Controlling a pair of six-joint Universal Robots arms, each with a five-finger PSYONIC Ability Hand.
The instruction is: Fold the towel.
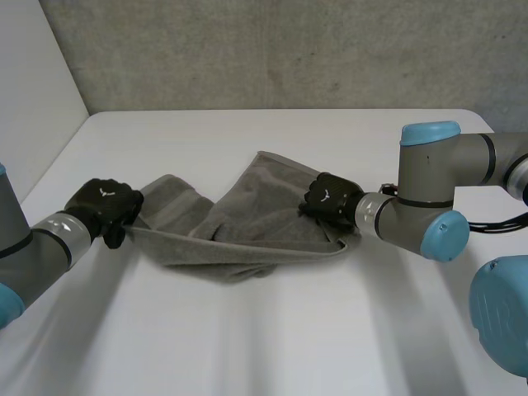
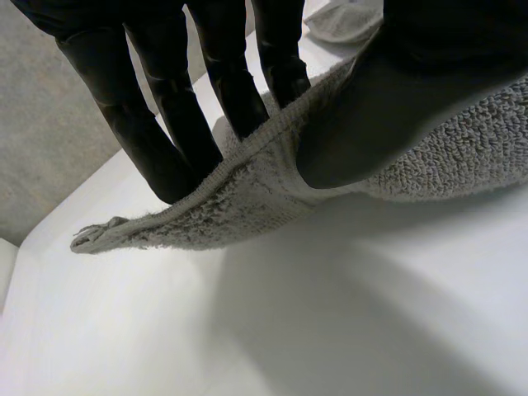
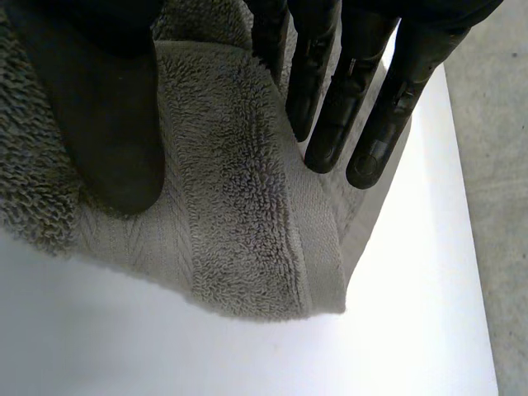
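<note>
Head view | rumpled terry towel (image 1: 247,224) | left hand (image 1: 104,206), right hand (image 1: 330,200) pinch its ends

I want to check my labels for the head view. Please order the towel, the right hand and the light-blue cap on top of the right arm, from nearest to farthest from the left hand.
1. The towel: pinched at its edge by the left hand.
2. The right hand: at the towel's other end.
3. The light-blue cap: beyond the right hand, farthest right.

surface: white table (image 1: 247,346) | on it: grey towel (image 1: 247,216), rumpled, near the middle, one edge raised
</note>
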